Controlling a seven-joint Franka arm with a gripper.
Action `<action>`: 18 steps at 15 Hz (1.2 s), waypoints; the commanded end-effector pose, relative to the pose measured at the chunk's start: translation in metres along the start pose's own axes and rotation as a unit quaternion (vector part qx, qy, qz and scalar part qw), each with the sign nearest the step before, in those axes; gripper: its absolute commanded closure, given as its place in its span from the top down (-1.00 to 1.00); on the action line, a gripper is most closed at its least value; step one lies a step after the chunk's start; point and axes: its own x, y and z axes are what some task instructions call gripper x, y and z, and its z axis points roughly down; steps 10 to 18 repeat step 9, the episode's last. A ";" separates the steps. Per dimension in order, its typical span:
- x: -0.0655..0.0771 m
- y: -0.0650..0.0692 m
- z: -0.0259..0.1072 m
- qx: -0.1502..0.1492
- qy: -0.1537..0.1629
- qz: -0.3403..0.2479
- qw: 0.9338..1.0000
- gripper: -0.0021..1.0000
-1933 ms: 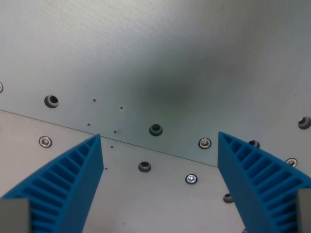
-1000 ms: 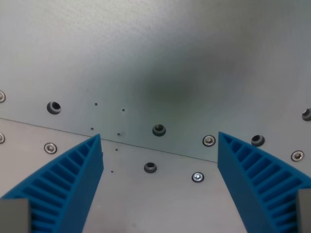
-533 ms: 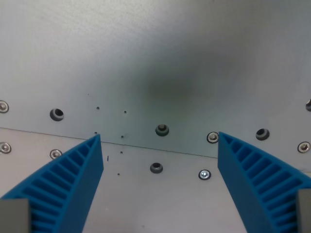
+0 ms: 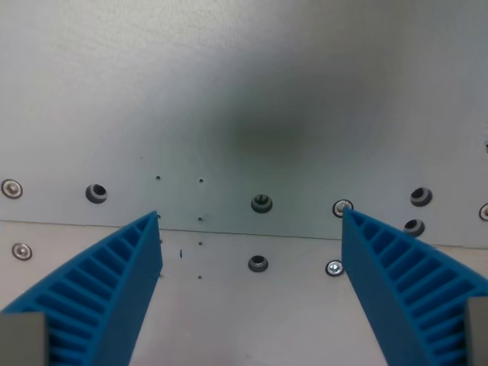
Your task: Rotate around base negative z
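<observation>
Nothing's held: your pincer (image 4: 250, 293) hangs spread over the bare metal counter (image 4: 252, 91). Seam (image 4: 252, 234) runs level mid-frame; how much turn remains, can't tell from this.

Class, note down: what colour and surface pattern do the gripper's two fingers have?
Bright blue fingers with ribbed inner faces, seen in the wrist view.

1. The tool (image 4: 250, 290) hangs with its blue ribbed fingers (image 4: 99, 293) spread wide and nothing between them.
2. Below lies a grey metal surface (image 4: 244, 84), a seam (image 4: 252, 234) running level, with screws (image 4: 334, 268) and holes (image 4: 261, 203) dotted alongside.
</observation>
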 end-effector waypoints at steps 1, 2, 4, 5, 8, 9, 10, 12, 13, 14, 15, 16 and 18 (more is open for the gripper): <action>0.000 0.000 -0.003 0.003 0.004 0.083 0.997 1.00; 0.000 0.000 -0.003 0.003 0.004 0.089 0.996 1.00; 0.000 0.000 -0.003 0.004 0.004 0.102 0.995 1.00; 0.000 0.000 -0.003 0.004 0.004 0.109 0.994 1.00; 0.000 0.000 -0.003 0.004 0.004 0.129 0.992 1.00; 0.000 0.000 -0.003 0.004 0.004 0.136 0.991 1.00; 0.000 0.000 -0.003 0.004 0.004 0.136 0.991 1.00; 0.000 0.000 -0.003 0.004 0.004 0.136 0.991 1.00; 0.000 0.000 -0.003 0.004 0.004 0.136 0.991 1.00; 0.000 0.000 -0.003 0.004 0.004 0.136 0.991 1.00; 0.000 0.000 -0.003 0.004 0.004 0.136 0.991 1.00; 0.000 0.000 -0.003 0.004 0.004 0.136 0.991 1.00; 0.000 0.000 -0.003 0.004 0.004 0.136 0.991 1.00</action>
